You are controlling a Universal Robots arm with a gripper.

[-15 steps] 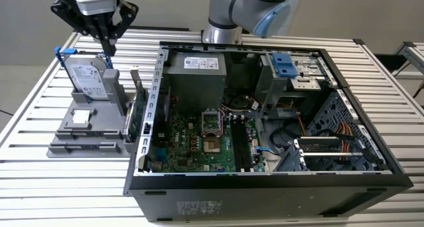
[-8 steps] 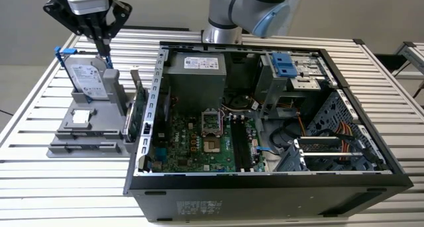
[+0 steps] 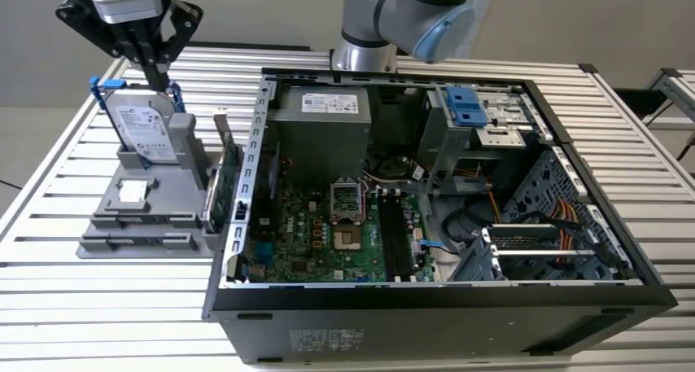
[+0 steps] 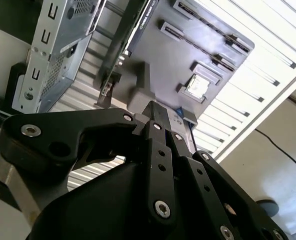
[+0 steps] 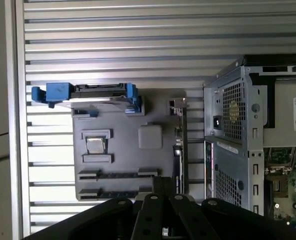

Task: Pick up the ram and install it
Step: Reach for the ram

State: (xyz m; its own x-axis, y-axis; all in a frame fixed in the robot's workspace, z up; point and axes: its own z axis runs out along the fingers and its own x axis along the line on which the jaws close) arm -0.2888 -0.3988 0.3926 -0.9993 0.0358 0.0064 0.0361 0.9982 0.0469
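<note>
Your black gripper [image 3: 166, 83] hangs above the grey parts tray [image 3: 103, 246], jaws pressed together on nothing. The tray stands parts on edge, likely for pinching from above: the silver, blue-bracketed hard drive [image 3: 142, 126] and, I judge, the thin dark ram stick [image 5: 117, 175] in a slot. The open black computer case [image 3: 434, 323] sits just beside.

Tool [image 3: 166, 80]: matt black. Table [image 3: 87, 307]: ribbed bare metal. Tray [image 5: 122, 162]: matt grey plastic.

A slatted metal table [image 3: 76, 315] fronts a plain beige wall [image 3: 250, 14], perhaps 1 similar table [image 3: 679, 82] beside.
</note>
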